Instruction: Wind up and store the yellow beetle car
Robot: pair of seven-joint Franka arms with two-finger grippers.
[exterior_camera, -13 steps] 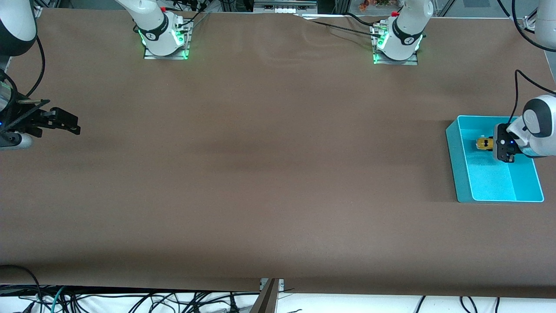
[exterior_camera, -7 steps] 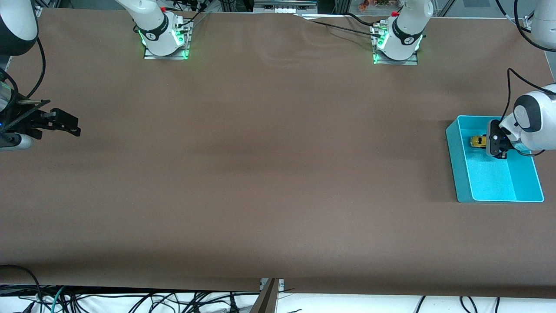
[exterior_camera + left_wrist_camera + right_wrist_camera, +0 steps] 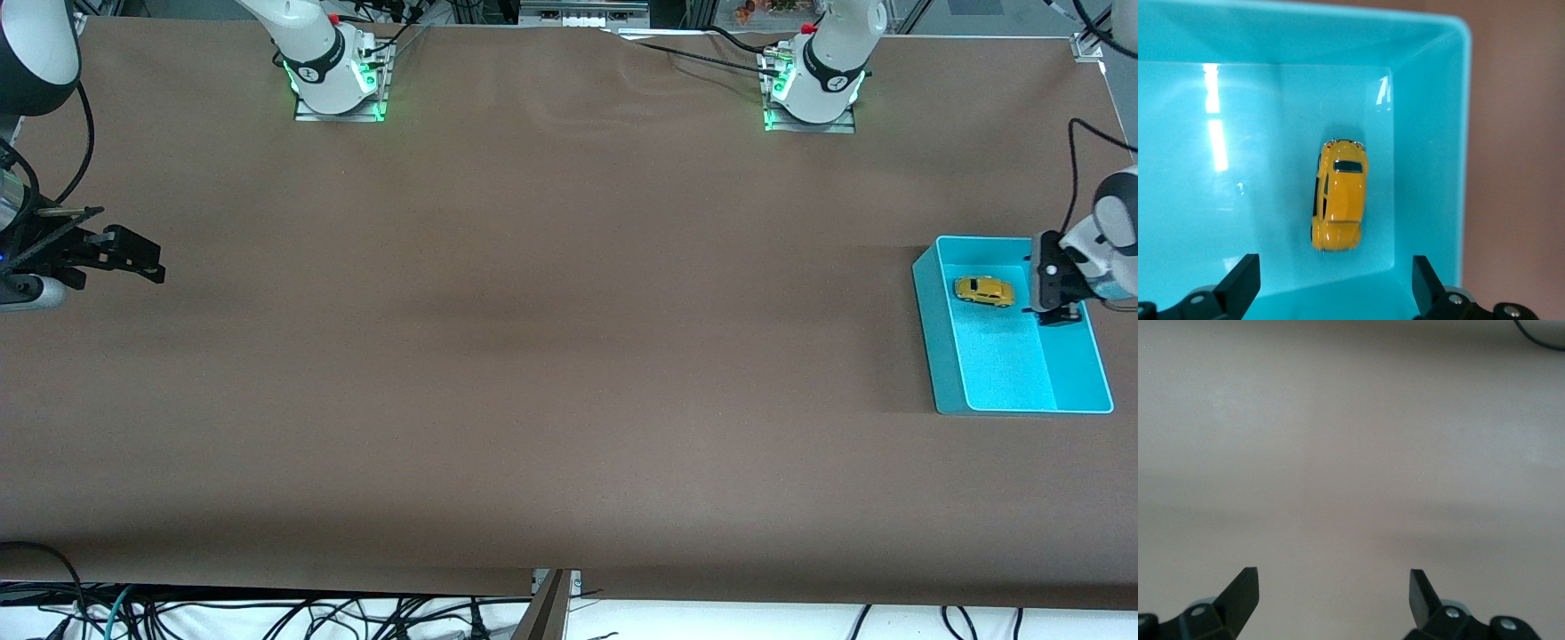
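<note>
From the front view, the yellow beetle car (image 3: 984,291) sits on its wheels on the floor of the turquoise bin (image 3: 930,338), in the part of the bin closest to the robot bases. The left gripper (image 3: 1054,292) hangs over the bin just beside the car, not touching it, w/ its fingers spread and nothing in them. The right gripper (image 3: 133,253) waits over the bare brown table (image 3: 533,356) at the right arm's end, well apart from the bin, fingers spread too. In the left wrist view, the car (image 3: 1338,203) lies right under the gripper, between the two black fingertips (image 3: 1238,283) but lower down, near the bin's corner wall. Nothing pinches it. In the right wrist view there's only table under the open fingers (image 3: 1238,593). I think the storing part looks done, so the job is close to finished. What could go wrong: if the car got wound up, its spring might make it roll and bump the bin wall, maybe tip over. Also if the left gripper dips while going away, a finger could knock the car or catch the bin's rim & drag the bin.
</note>
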